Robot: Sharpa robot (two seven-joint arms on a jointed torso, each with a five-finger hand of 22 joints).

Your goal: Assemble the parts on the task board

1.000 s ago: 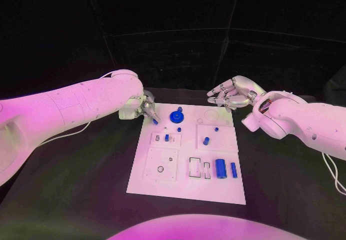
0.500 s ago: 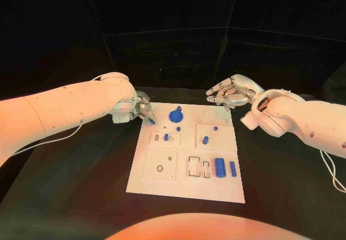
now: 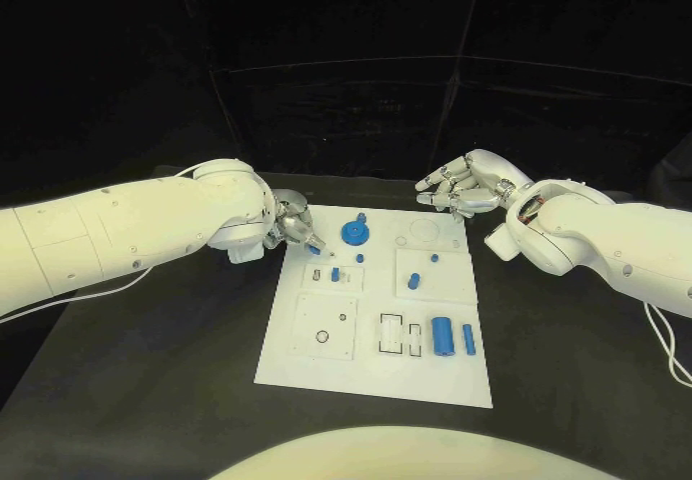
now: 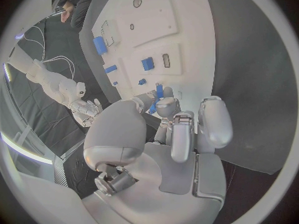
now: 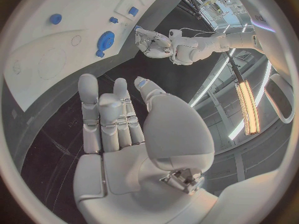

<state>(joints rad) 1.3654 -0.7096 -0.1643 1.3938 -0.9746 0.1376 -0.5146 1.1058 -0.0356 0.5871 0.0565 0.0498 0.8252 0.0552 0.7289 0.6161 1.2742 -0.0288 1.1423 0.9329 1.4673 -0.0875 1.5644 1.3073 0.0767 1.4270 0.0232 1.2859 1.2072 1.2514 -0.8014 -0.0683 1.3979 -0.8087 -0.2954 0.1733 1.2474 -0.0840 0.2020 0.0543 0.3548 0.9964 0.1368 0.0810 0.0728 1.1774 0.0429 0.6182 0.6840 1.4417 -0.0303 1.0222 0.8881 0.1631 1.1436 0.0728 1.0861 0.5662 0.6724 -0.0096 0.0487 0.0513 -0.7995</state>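
Note:
The white task board (image 3: 372, 370) lies in the middle of the black table. My left hand (image 3: 294, 230) hovers over its far left corner and pinches a small blue peg (image 3: 313, 249) between its fingertips; the left wrist view shows the peg (image 4: 159, 91) sticking out towards the board (image 4: 152, 12). My right hand (image 3: 462, 186) hangs beyond the board's far right corner, fingers apart, holding nothing. On the board sit a round blue disc (image 3: 353, 234), a short peg (image 3: 359, 258), a blue piece in a small block (image 3: 335, 273), and a blue cylinder (image 3: 443, 338) beside a blue bar (image 3: 467, 340).
Two more blue pieces (image 3: 433, 258) (image 3: 413, 281) stand on the right square plate. Empty rectangular slots (image 3: 391, 334) and a plate with holes (image 3: 325, 328) lie on the board's near half. Black table surrounds the board; the right wrist view shows the disc (image 5: 106, 39) and my left hand (image 5: 152, 41).
My left hand has shifted a little inward over the board's far left corner, carrying the small blue peg. The right hand has hardly moved.

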